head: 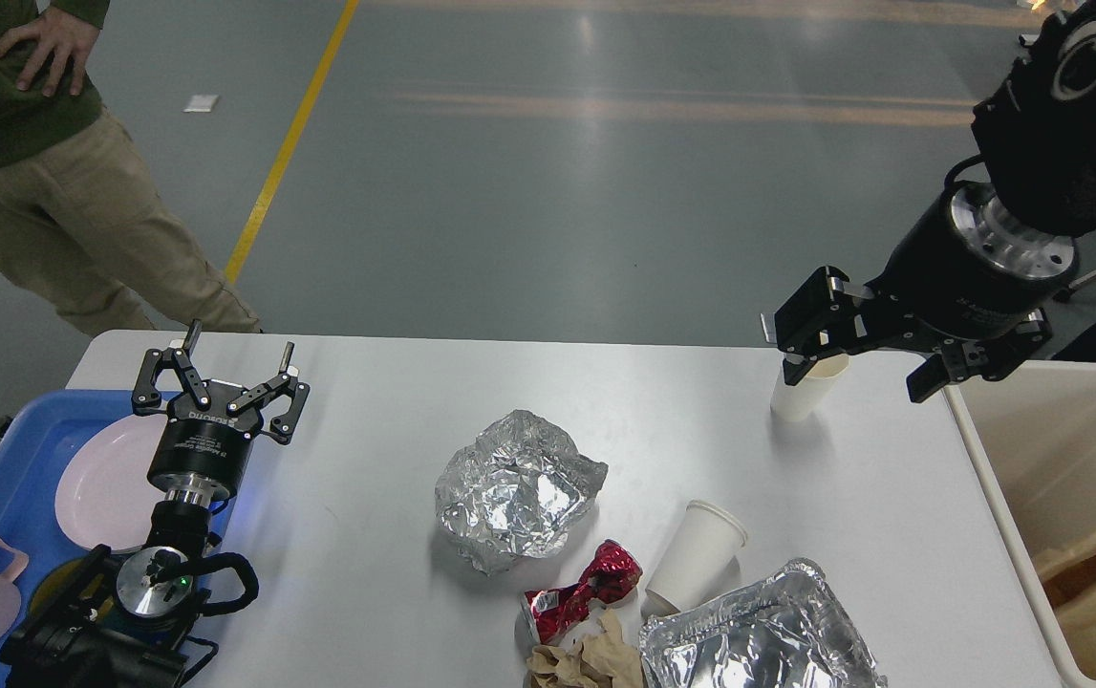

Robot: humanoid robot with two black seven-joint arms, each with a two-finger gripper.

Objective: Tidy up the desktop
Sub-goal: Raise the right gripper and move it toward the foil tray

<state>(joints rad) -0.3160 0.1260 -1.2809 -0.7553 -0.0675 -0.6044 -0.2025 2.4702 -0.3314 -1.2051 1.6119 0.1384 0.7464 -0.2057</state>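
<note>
Where litter lies, desktop (366, 535), long axis left to right.

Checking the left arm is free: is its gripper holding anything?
No, the left gripper stands open and empty above the desktop.

Looks like an industrial hall or robot test lab: wide grey polished concrete floor (548, 191) w/ a yellow painted line (285, 143), people standing around, office chair wheels at far right.

Even overhead light, sharp focus; pale glare streaks the floor (605, 105), soft shadows fall on the table (385, 573).
</note>
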